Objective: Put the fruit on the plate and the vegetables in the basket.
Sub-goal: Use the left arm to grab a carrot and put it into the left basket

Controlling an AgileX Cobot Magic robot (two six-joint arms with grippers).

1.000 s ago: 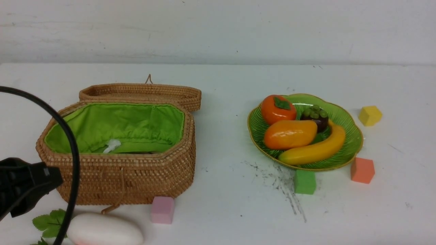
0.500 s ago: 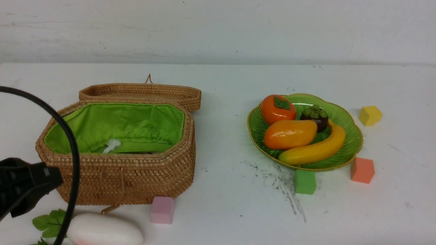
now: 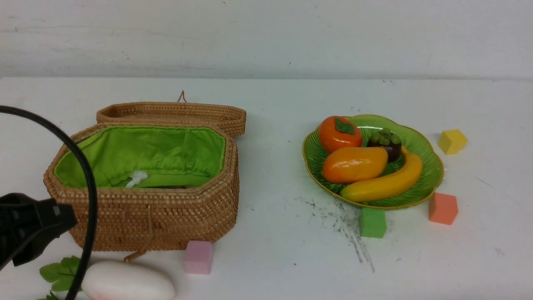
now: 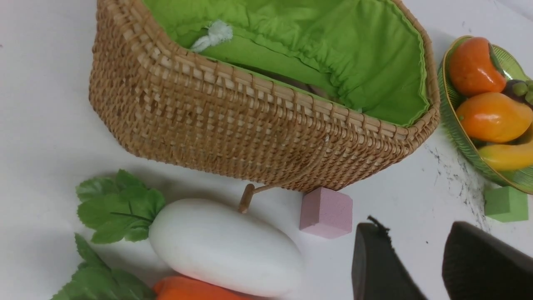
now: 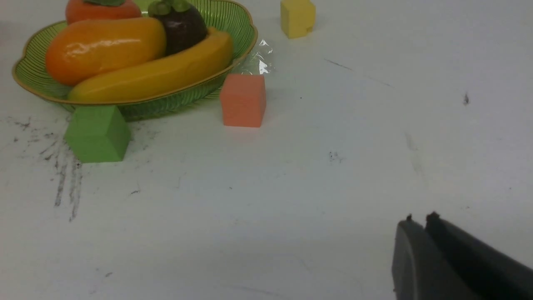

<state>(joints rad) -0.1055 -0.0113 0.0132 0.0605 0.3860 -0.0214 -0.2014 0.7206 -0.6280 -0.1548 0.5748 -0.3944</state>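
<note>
On the green plate (image 3: 429, 166) at the right lie the fruit: a persimmon (image 3: 339, 133), a mango (image 3: 354, 163), a mangosteen (image 3: 385, 143) and a banana (image 3: 387, 183). The open wicker basket (image 3: 145, 208) stands at the left, its lid (image 3: 170, 112) folded back. Of the vegetables, the white radish (image 4: 225, 246) lies on the table before the basket, an orange carrot (image 4: 191, 289) against it. My left gripper (image 4: 412, 233) hovers open and empty beside the radish, well to the left of the pink cube (image 4: 327, 212). My right gripper (image 5: 418, 218) is shut and empty, over bare table in front of the plate.
Foam cubes sit around: pink (image 3: 198, 256) at the basket's front corner, green (image 3: 372, 223) and orange (image 3: 443, 208) before the plate, yellow (image 3: 452, 141) to its right. My left arm (image 3: 29, 229) and its cable (image 3: 89, 187) cross the basket's left end.
</note>
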